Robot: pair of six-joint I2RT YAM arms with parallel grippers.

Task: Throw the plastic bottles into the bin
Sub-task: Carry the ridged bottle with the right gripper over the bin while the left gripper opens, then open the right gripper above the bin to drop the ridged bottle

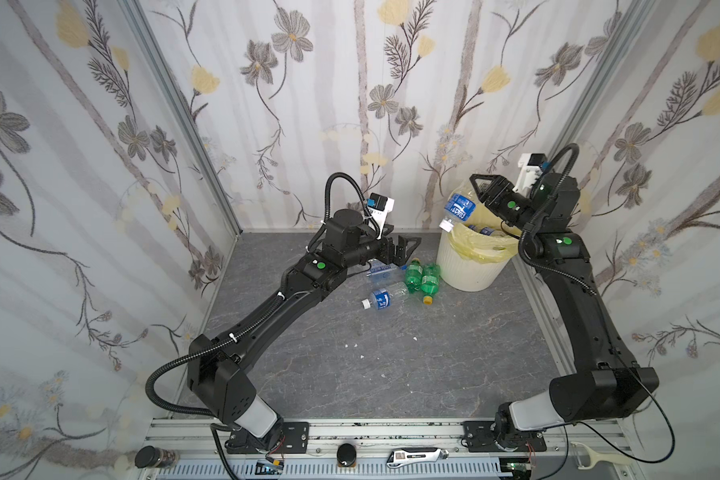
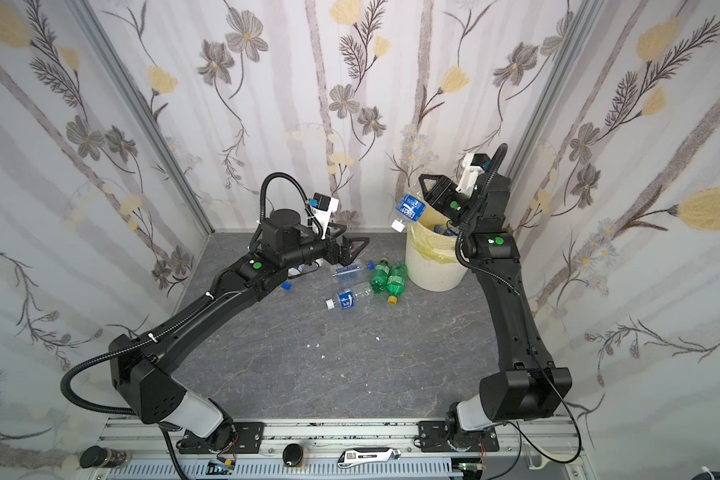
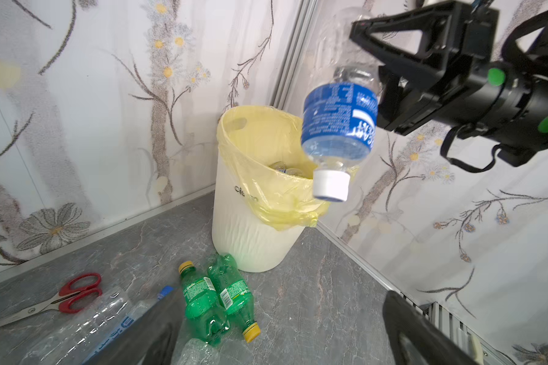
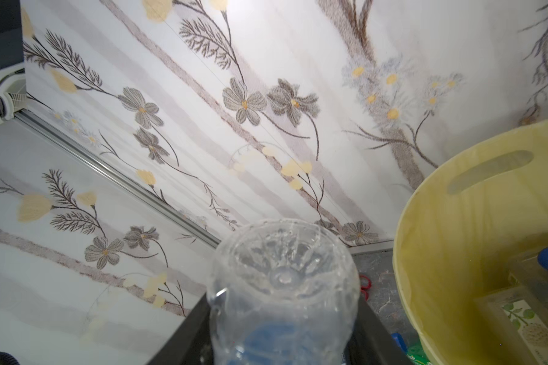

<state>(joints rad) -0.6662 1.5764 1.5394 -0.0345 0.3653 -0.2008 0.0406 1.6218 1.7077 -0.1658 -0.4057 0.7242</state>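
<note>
The right claw (image 1: pixel 476 190) grips a blue-labelled bottle (image 1: pixel 458 209) near its clear base. The bottle hangs cap down in the air, just beside the rim of the bin (image 1: pixel 466 268). The left claw (image 1: pixel 406 249) is spread wide and empty above two green bottles (image 1: pixel 422 277) and clear bottles (image 1: pixel 382 297) lying on the table (image 1: pixel 391 365).

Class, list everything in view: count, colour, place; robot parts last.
Bin: one, white, yellow bag, far right corner.
Held bottle: one, clear, blue label, cap down, near the bin's rim.
Bottles in bin: several, mostly hidden.
Green bottles: two, lying beside the bin.
Clear bottles: at least two, blue labels, lying on table.
Scissors: one, red handles, on table.
Table: one, grey.
Left arm: black, jaws open.
Right arm: black, jaws shut on held bottle.
</note>
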